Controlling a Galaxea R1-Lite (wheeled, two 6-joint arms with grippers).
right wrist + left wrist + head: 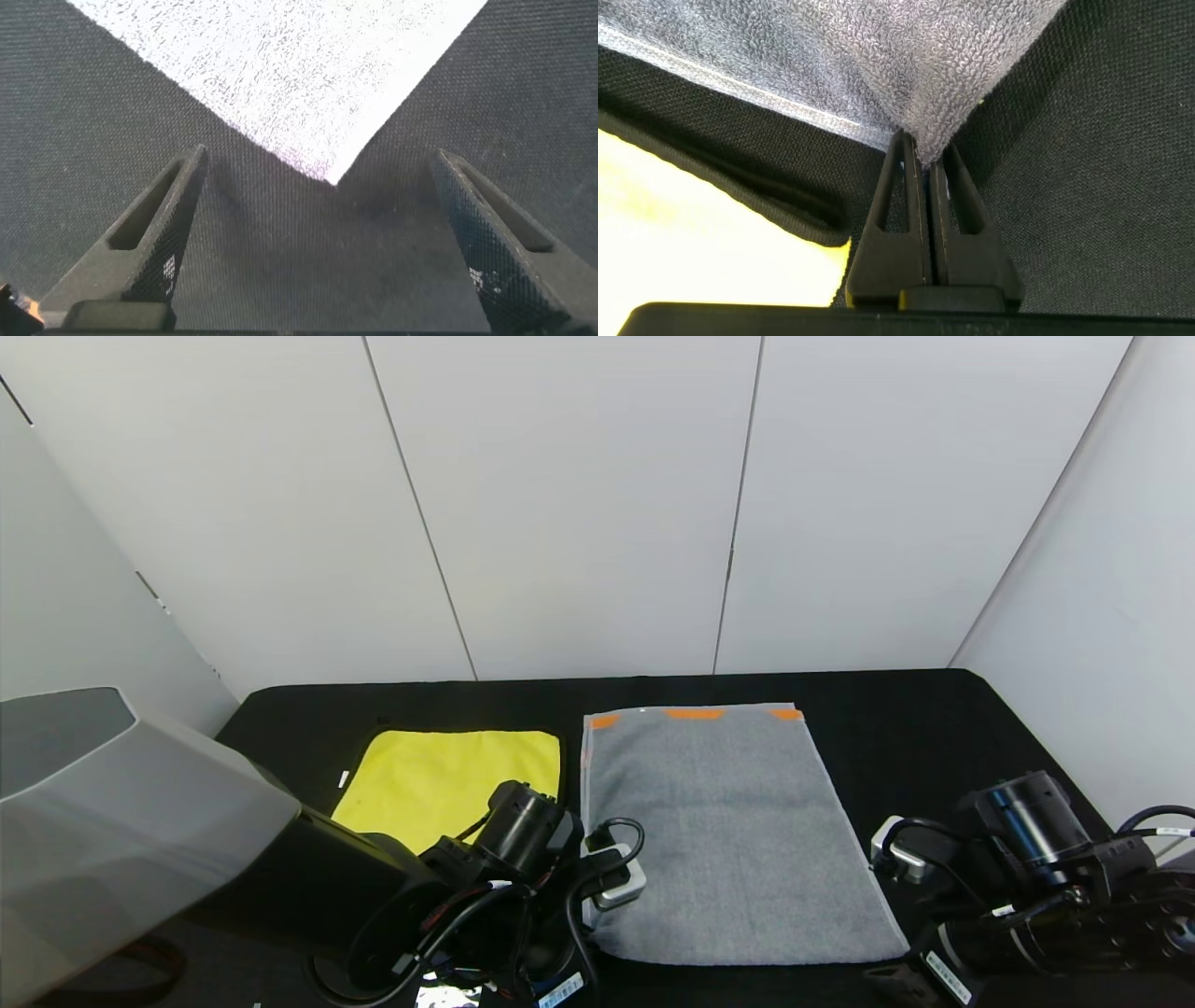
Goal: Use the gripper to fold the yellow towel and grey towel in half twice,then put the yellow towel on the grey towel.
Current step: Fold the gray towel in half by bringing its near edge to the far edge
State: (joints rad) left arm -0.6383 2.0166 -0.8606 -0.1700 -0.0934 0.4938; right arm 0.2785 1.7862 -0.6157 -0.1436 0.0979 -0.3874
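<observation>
The grey towel (738, 831) lies flat on the black table, with orange patches along its far edge. The yellow towel (448, 779) lies flat to its left, partly hidden by my left arm. My left gripper (596, 917) is at the grey towel's near left corner; in the left wrist view the gripper (921, 154) is shut on that corner of the grey towel (878, 56), with the yellow towel (682, 233) beside it. My right gripper (894, 966) is at the near right corner. It is open (320, 159), and the corner of the grey towel (299, 75) lies between its fingers, ungripped.
The black table (934, 728) ends at white walls behind and on both sides. A grey robot housing (112, 821) fills the near left. Bare cloth lies behind both towels and to the grey towel's right.
</observation>
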